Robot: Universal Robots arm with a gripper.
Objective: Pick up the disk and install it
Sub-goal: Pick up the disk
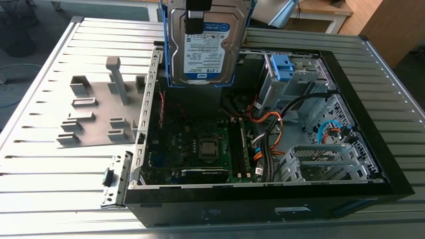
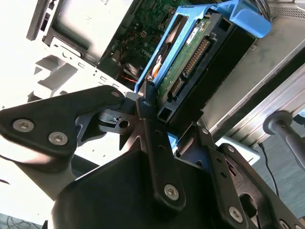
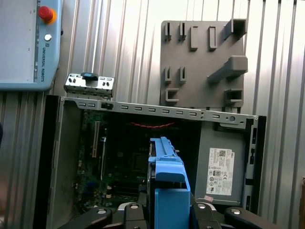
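Note:
The disk (image 1: 204, 47), silver-grey with a blue-and-white label and a blue plastic bracket around it, hangs upright in the air over the rear part of the open computer case (image 1: 265, 201). My gripper (image 1: 195, 24) comes down from above and is shut on the disk's top edge. In the second wrist view the black fingers (image 2: 151, 138) clamp the blue bracket, and the disk (image 2: 193, 59) shows its green board and connector. In the first wrist view the bracket's blue edge (image 3: 167, 186) stands out between the fingers of my gripper (image 3: 167, 212), above the motherboard.
Inside the case are the silver drive cage with a blue latch (image 1: 282, 67), orange and black cables (image 1: 269, 132) and the grey power supply (image 3: 221, 169). A grey fixture plate (image 1: 93, 112) lies on the slatted table at the exterior view's left. A pendant (image 3: 28, 43) lies beside the case.

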